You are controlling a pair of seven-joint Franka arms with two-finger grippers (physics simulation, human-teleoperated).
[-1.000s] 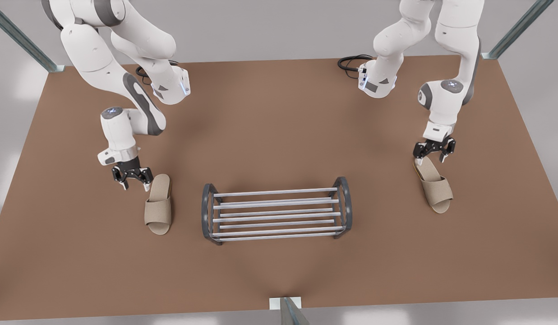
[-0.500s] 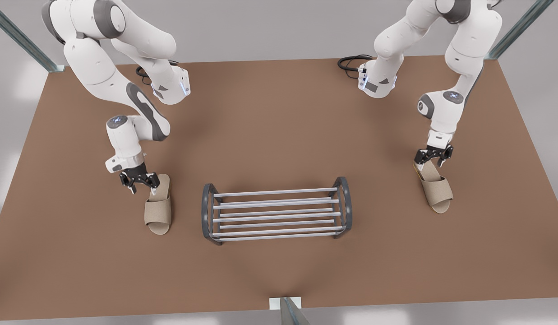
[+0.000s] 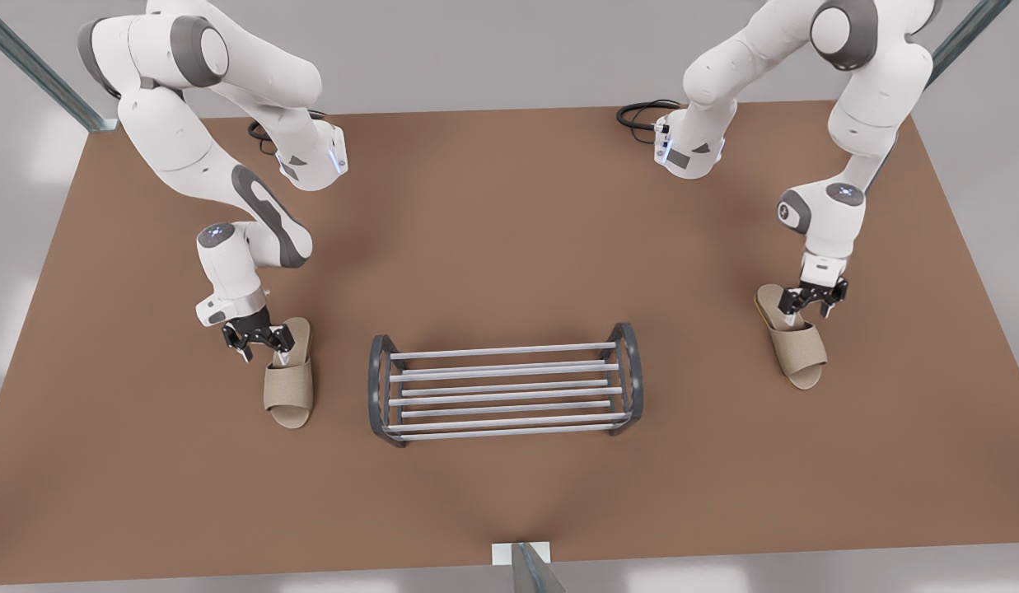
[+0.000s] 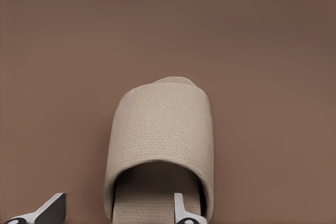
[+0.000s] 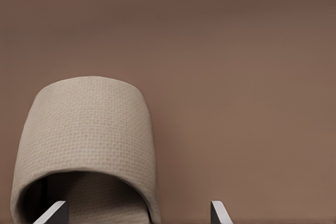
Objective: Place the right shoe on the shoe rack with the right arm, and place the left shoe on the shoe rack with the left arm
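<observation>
Left hand (image 3: 814, 301) sits at the right of the front view, low over the heel of the left shoe (image 3: 797, 350). Its fingers are spread and grasp nothing. In the left wrist view this hand (image 4: 116, 208) has one fingertip inside the shoe's (image 4: 160, 129) opening, on the insole. The other fingertip is outside over the bench, so the two straddle one side wall.

The right hand (image 3: 258, 339) is at the left of the front view, over the heel of the right shoe (image 3: 289, 387). It is also spread and holds nothing. In the right wrist view the hand (image 5: 134, 211) has one fingertip at the mouth of the shoe (image 5: 89, 129) and the other out over bare bench.

Both shoes are beige open-heeled slippers lying flat on the brown bench (image 3: 509, 231), toes toward the lower edge of the front view. The left shoe is angled a little toward the lower right. The rack (image 3: 505, 397) stands in the lower middle of the front view, between the two shoes. The right shoe is near it; the left shoe is well apart from it. No shoe is on its rods.
</observation>
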